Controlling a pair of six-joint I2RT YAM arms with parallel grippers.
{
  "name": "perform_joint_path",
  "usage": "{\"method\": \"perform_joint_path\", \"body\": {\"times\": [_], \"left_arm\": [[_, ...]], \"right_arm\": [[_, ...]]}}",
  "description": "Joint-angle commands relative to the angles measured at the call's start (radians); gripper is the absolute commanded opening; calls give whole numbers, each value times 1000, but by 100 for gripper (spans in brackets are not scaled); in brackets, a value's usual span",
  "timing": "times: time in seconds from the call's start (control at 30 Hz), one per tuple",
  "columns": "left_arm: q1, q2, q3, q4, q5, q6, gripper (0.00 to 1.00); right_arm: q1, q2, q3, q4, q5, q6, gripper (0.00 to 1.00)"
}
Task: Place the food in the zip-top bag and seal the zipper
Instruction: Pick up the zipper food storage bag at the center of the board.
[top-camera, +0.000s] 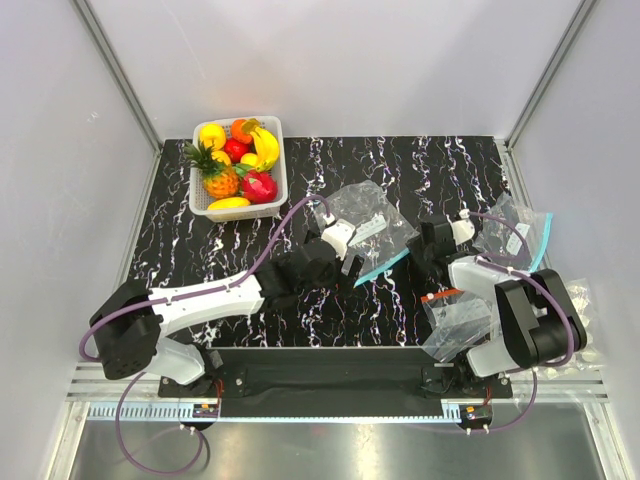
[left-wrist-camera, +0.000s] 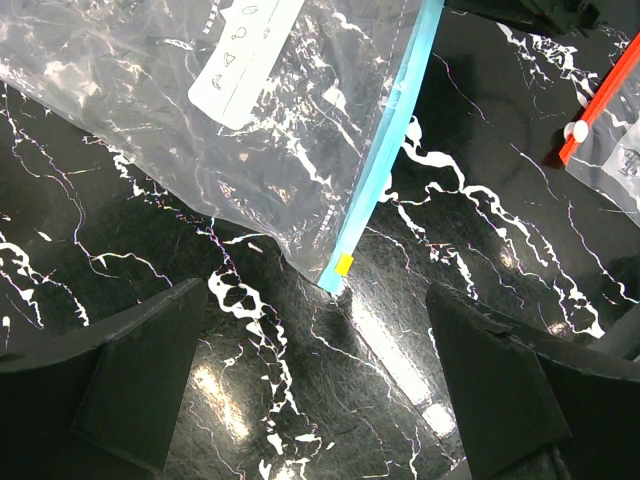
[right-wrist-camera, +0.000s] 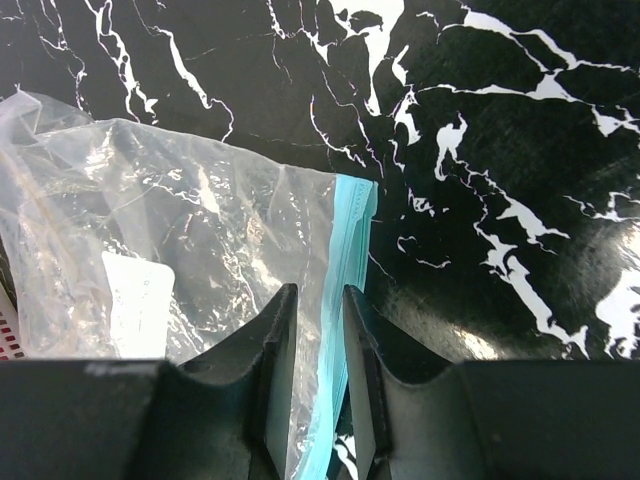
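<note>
— Between the right jaws, what is that?

— It's the blue strip (right-wrist-camera: 350, 230) at the mouth of the bag (right-wrist-camera: 200, 220). They're almost closed around it, maybe to pull the mouth open. I cannot tell if they pinch it.

— And the left jaws?

— Wide open, holding nothing, over the table (left-wrist-camera: 80, 260) by the strip's end, ready to help. The toy fruit (top-camera: 222, 180) sits far off in the basket (top-camera: 270, 207).
</note>
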Motion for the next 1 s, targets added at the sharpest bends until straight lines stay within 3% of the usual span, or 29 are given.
{"method": "perform_joint_path", "body": {"times": [0.0, 0.1, 0.17, 0.2, 0.23, 0.37, 0.57, 0.67, 0.8, 0.97], "left_arm": [[-1, -29, -6, 53, -10, 13, 98], [-3, -37, -6, 51, -5, 13, 98], [-3, -37, -11, 54, -5, 14, 98], [-3, -31, -11, 54, -5, 19, 98], [-3, -26, -8, 53, -7, 19, 98], [-21, 3, 20, 33, -36, 40, 99], [-142, 70, 78, 14, -232, 128, 97], [-163, 80, 81, 22, -214, 122, 92], [-163, 55, 70, 39, -183, 108, 89], [-161, -20, 53, 54, -159, 111, 89]], "right_arm": [[-5, 27, 19, 73, 8, 15, 32], [-5, 60, 14, 104, 2, 15, 29], [-5, 72, 17, 125, 1, 12, 17], [-5, 72, 21, 130, -4, -3, 3], [-5, 72, 24, 136, -12, -11, 0], [-4, 2, 36, 87, -7, -52, 0], [36, -228, 27, -106, -18, -7, 0], [67, -320, 88, -281, -53, 9, 0], [163, -384, 186, -515, 23, 23, 0], [237, -437, 220, -577, 54, 32, 0]]}}
